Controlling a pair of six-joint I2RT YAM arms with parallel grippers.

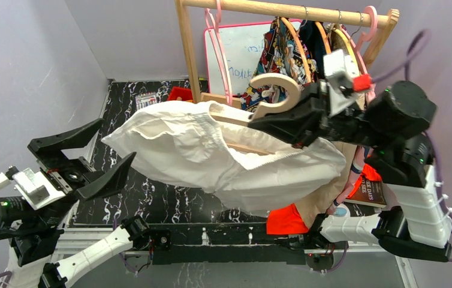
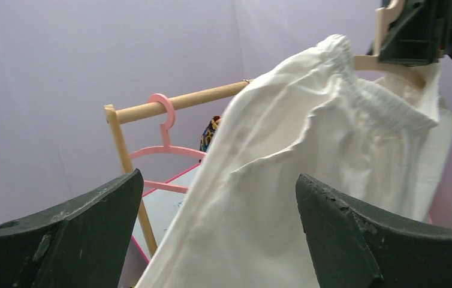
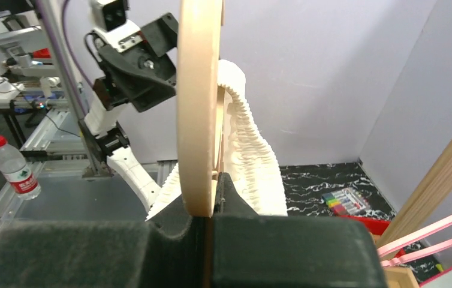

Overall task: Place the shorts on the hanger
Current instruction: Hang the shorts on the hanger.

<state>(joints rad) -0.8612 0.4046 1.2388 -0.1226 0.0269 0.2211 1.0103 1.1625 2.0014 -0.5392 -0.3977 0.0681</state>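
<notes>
1. The right gripper (image 1: pixel 262 123) is clamped tight on the hanger (image 1: pixel 280 84) just below its hook, holding it mid-air.
2. The shorts (image 1: pixel 205 150) are draped over the hanger, above the black marble table (image 1: pixel 142 195).
3. The left gripper (image 1: pixel 117 139) gapes wide just beside the shorts' left end, holding nothing.
4. The wooden rack (image 1: pixel 259 7) behind is crowded: pink hanger (image 1: pixel 217 42), comic-print garment (image 1: pixel 277 51), whiteboard (image 1: pixel 238 57).

right gripper (image 3: pixel 210 219) is clamped on the hanger (image 3: pixel 198 90), seen edge-on; shorts (image 3: pixel 253 150) hang from it, waistband gathered.
</notes>
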